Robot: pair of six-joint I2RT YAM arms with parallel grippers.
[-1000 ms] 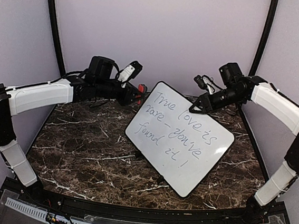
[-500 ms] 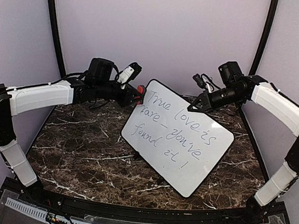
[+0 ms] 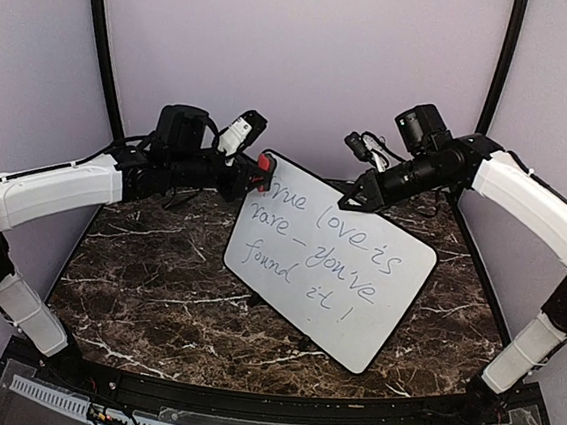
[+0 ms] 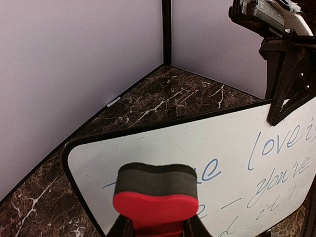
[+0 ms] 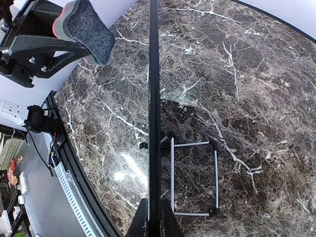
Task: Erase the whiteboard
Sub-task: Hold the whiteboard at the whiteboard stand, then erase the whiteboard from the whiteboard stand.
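Note:
The whiteboard (image 3: 330, 267) stands tilted on the marble table, with blue handwriting across its face. My right gripper (image 3: 353, 197) is shut on its far top rim; in the right wrist view the board shows edge-on as a black line (image 5: 154, 98) running up from between my jaws (image 5: 154, 219). My left gripper (image 3: 250, 172) is shut on a red eraser (image 3: 264, 166) with a dark felt face, held at the board's far left corner. In the left wrist view the eraser (image 4: 155, 190) hovers just in front of the written surface (image 4: 148, 148), over the first word.
A wire stand (image 5: 193, 178) rests behind the board on the marble table (image 3: 147, 270). Purple walls with black corner posts (image 3: 104, 45) close in the back and sides. A black rail (image 3: 245, 400) runs along the near edge.
My right gripper has shut on the board's top rim and drawn it leftward. The board's far left corner has come closer to the eraser.

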